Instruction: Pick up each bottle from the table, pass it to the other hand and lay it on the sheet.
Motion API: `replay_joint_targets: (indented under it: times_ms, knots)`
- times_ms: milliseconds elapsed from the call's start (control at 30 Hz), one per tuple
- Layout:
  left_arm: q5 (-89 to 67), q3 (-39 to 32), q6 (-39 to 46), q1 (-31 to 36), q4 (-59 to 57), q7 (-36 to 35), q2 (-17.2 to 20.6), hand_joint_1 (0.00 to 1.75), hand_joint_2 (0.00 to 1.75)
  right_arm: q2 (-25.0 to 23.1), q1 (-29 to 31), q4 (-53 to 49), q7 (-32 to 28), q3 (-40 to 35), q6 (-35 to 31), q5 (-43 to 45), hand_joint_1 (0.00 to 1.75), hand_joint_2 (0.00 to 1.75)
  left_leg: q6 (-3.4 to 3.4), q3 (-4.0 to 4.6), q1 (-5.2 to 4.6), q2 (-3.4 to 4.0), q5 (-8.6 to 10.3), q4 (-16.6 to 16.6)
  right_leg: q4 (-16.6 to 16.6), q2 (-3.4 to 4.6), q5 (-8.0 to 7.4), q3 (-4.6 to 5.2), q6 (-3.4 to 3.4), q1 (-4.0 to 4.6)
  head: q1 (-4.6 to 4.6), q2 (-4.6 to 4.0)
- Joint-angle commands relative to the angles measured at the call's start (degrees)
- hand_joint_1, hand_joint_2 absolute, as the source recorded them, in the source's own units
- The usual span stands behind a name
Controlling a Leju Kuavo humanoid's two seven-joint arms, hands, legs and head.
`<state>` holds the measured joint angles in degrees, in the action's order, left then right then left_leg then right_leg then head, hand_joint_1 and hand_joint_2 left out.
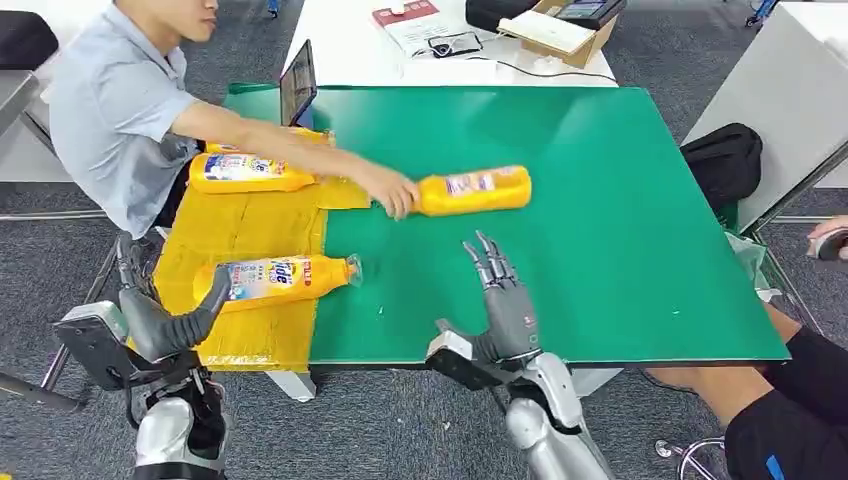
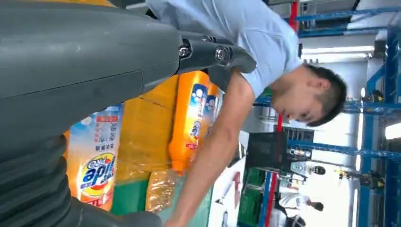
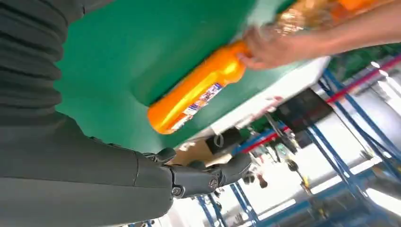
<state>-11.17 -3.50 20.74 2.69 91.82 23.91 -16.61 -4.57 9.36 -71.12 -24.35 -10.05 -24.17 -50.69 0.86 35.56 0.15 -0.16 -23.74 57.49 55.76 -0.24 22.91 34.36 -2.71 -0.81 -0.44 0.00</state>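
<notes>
- Fingers (image 1: 488,262) of the right hand (image 1: 505,305) are stretched out and apart, holding nothing, hovering over the green tabletop (image 1: 620,230) just short of the nearest bottle.
- On the left hand (image 1: 165,320) the fingers are slightly curled and grip nothing; it hangs at the near edge of the yellow sheet (image 1: 245,230), close to the base of a bottle already lying there.
- That bottle on the green (image 1: 475,190) lies on its side near the middle of the tabletop, and a person's hand (image 1: 395,195) holds its neck end, so it is not yet free to take.
- By the look of it, this is a stiff plastic detergent bottle, probably full and fairly heavy, with a smooth, rounded body that could slip or roll.
- Best hold, I judge, is around the broad middle over the label, fingers wrapped across the width, clear of the narrow neck.
- Bottle nearest the left hand (image 1: 280,280) lies on the sheet with its clear cap just over the sheet's edge; its label reads "Tide" in the head view and the left wrist view (image 2: 97,172).
- Two more bottles (image 1: 245,172) lie side by side at the far end of the sheet under the person's arm; their small print is too fine to read.
- Behind the green surface, a white table (image 1: 350,45) carries a cardboard box (image 1: 560,35) and papers.
</notes>
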Motion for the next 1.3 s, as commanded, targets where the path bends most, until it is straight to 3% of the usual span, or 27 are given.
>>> replay_joint_targets:
  times_ms: [33, 300, 1033, 1100, 1167, 1200, 1233, 1267, 1300]
  knots:
    - [-0.97, 4.41, -4.16, 0.13, -1.77, -3.98, 0.58, 0.00, 1.75, 2.23, 5.98, 12.41, 1.77, 6.43, 0.74, -0.95, 0.00, 1.75, -0.01, -0.14, 0.00, -0.04, -0.03, -0.04, -0.04, -0.04, 0.04, -0.16, 0.05, 0.01, 0.04, 0.00]
    - [-4.97, 7.43, -7.99, -0.66, -2.06, -5.58, 1.43, 0.00, 1.75, 2.97, 9.58, 19.74, 3.79, 6.28, 1.27, -5.78, 0.00, 1.75, -0.04, -0.29, 0.01, 0.05, -0.10, -0.04, -0.05, 0.05, 0.07, -0.30, 0.10, 0.01, 0.04, 0.00]
    - [-5.18, 6.05, -14.47, 3.23, -7.40, -8.73, -0.54, 0.00, 1.75, 3.41, 23.95, 43.02, 12.32, 5.85, 1.89, -15.61, 0.00, 1.75, -0.03, -0.12, -0.02, 0.04, -0.03, 0.01, 0.02, 0.04, 0.02, -0.10, 0.06, -0.01, 0.02, 0.00]
    - [-5.45, 6.11, -14.79, 3.53, -7.77, -8.76, -0.54, 0.00, 1.75, 3.32, 24.64, 44.07, 11.68, 5.70, 1.91, -15.92, 0.00, 1.75, -0.03, -0.16, -0.01, 0.02, -0.03, 0.00, 0.00, 0.02, 0.03, -0.15, 0.07, 0.00, 0.02, 0.00]
    - [-5.83, 6.39, -15.47, 4.45, -9.00, -8.49, -0.57, 0.00, 1.75, 3.13, 25.06, 45.59, 5.29, 7.75, 5.59, -11.73, 0.00, 1.75, -0.04, -0.21, 0.00, 0.08, -0.07, 0.02, 0.01, 0.07, 0.05, -0.18, 0.08, 0.01, 0.02, 0.00]
    - [-5.83, 6.39, -15.47, 4.45, -9.00, -8.49, -0.57, 0.00, 1.75, 3.13, 25.06, 45.59, 5.29, 7.75, 5.59, -11.73, 0.00, 1.75, -0.02, -0.13, -0.02, 0.02, -0.03, 0.00, 0.01, 0.01, 0.02, -0.12, 0.05, -0.01, 0.02, 0.00]
    - [-5.24, 6.57, -16.38, 5.22, -10.27, -8.53, -0.60, 0.00, 1.75, 3.42, 25.34, 46.38, 2.91, 7.40, 7.43, -11.27, 0.42, 1.75, -0.04, -0.20, 0.00, -0.03, -0.07, 0.03, 0.03, -0.04, 0.08, -0.22, 0.08, 0.01, 0.02, 0.00]
    - [-5.13, 6.85, -16.77, 5.63, -11.02, -8.39, -0.61, 0.00, 1.75, 3.50, 25.57, 47.18, 1.86, 7.67, 8.85, -10.41, 1.48, 1.75, -0.02, -0.12, -0.02, -0.06, 0.00, 0.00, 0.01, -0.07, 0.03, -0.12, 0.04, -0.01, 0.00, 0.00]
    - [-5.13, 6.85, -16.77, 5.63, -11.02, -8.39, -0.61, 0.00, 1.75, 3.50, 25.57, 47.18, 1.86, 7.67, 8.85, -10.41, 1.61, 1.75, -0.04, -0.25, 0.00, -0.06, -0.06, -0.01, 0.01, -0.07, 0.08, -0.25, 0.09, 0.01, 0.02, 0.00]
